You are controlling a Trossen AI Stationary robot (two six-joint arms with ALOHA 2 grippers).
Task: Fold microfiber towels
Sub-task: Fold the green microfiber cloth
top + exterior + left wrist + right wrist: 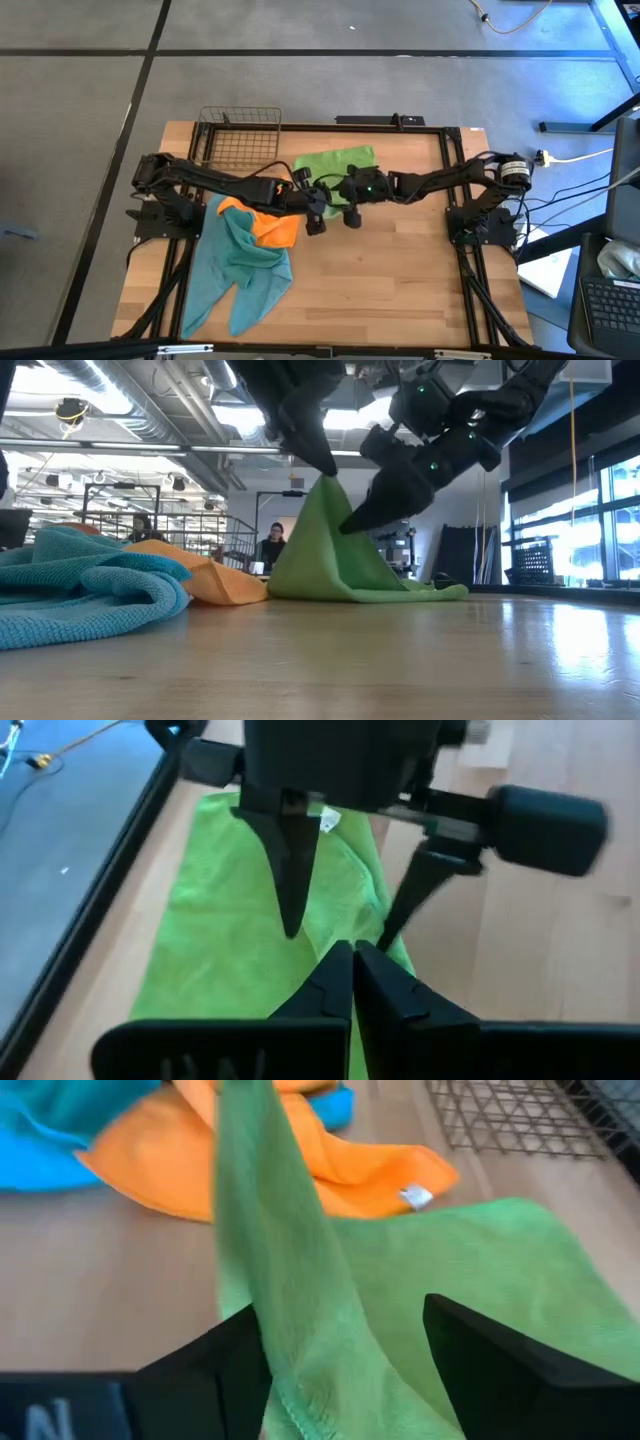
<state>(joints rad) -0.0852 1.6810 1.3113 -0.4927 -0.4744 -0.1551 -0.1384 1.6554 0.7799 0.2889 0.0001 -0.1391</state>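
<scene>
High view: the wooden table (pixel 400 280) carries both arms, which meet near its centre. To the left gripper's outer side lies the largest cloth, a teal towel (pixel 235 270), crumpled and spilling toward the table's near edge. The lime green towel (pixel 335 165) lies just beyond both grippers, toward the far edge, with one corner drawn up into a peak. The orange towel (pixel 272 228) rests just beside the left gripper, partly on the teal towel and touching the green one. A wire basket (pixel 238 135) stands beyond the left arm at the far edge.

The left gripper (pixel 325 465) has its fingers pressed together on the raised green corner. The right gripper (pixel 345 1345) sits just beside it, fingers spread apart with the lifted green fold hanging between them, unclamped.
</scene>
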